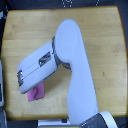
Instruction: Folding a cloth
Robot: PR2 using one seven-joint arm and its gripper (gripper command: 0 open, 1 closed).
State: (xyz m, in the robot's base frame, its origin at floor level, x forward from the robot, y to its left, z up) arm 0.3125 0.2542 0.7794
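the cloth [36,92] lies in the lower left of the frame, a small pink-magenta patch flat on the tabletop [100,35], close to the tabletop's near edge. only part of it shows; its upper portion is covered by the robot's forearm. a faint darker curl or crease marks its visible face, too blurred to read further.

right above the cloth, the white forearm [37,67] slants from the middle of the frame down toward the left edge, with a dark seam running along its length. its end, where the gripper [20,80] sits, is at the left, just up and left of the cloth. the gripper's fingers are hidden beneath the white housing here, and i cannot tell how far apart its fingers stand or whether it has hold of anything.

the upper arm [75,65] is a broad white shape running from the top centre down to the bottom of the frame.

the wooden tabletop fills most of the frame, with rounded corners against a dark floor.
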